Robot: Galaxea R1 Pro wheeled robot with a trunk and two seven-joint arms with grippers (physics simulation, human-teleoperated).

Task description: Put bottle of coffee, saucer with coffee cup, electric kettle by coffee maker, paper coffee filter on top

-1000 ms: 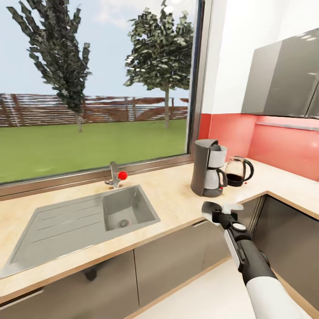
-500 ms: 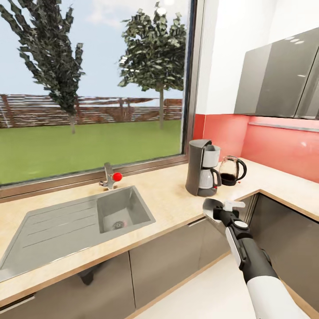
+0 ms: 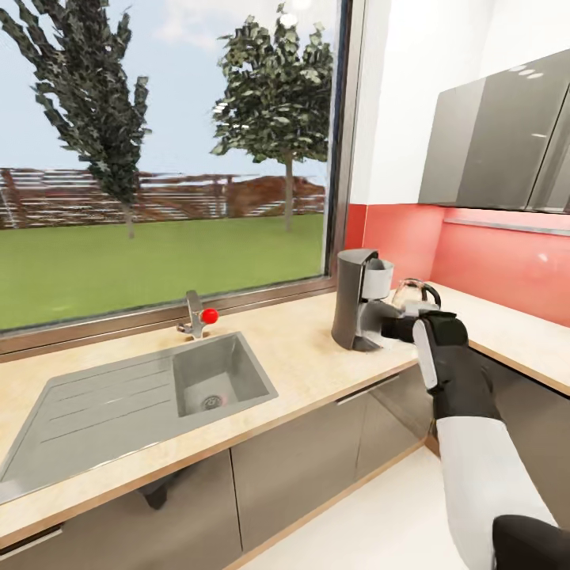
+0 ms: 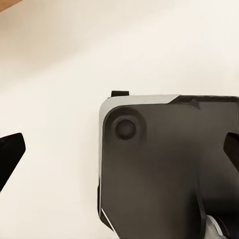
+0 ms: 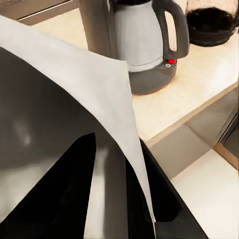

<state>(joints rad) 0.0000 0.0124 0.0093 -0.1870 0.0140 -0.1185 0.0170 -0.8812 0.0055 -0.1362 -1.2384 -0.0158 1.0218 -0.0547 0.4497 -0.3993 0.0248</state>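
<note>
One right tool (image 5: 94, 164) grips paper coffee filter (image 5: 74, 99) | wrist: coffee maker's (image 5: 134, 45) red switch | left tool state unclear

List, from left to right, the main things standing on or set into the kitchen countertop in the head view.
Steel sink → faucet with red knob → coffee maker → electric kettle, partly hidden behind the right arm's end effector, which reaches in front of the coffee maker.
</note>
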